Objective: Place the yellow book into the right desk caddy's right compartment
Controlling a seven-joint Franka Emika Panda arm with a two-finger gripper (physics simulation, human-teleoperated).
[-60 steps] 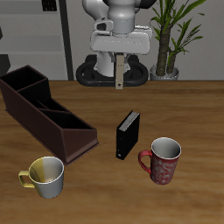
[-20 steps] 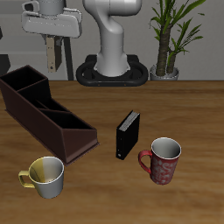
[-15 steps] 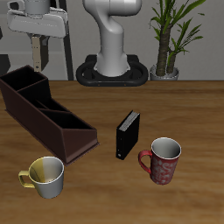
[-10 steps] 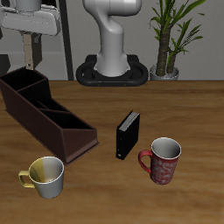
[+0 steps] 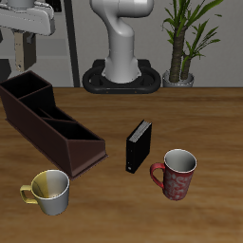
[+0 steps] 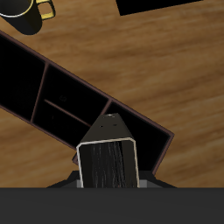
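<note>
The yellow book [image 5: 20, 53] hangs upright at the exterior frame's upper left, clamped in the gripper [image 5: 21, 40], above the caddy's [image 5: 52, 128] far end. The black book [image 5: 139, 145] stands at centre.

The wrist view looked straight down on the right desk caddy [image 6: 61, 92], which lay diagonally across the wooden table [image 6: 166, 74] with its dark, partitioned bays open to the camera. The yellow book [image 6: 108, 164] hung end-on directly below the camera, its tan covers framing a dark grained edge, over the caddy's wide end bay. A yellow-handled mug [image 6: 24, 13] and part of a black book [image 6: 171, 4] appeared at the frame edge.
</note>
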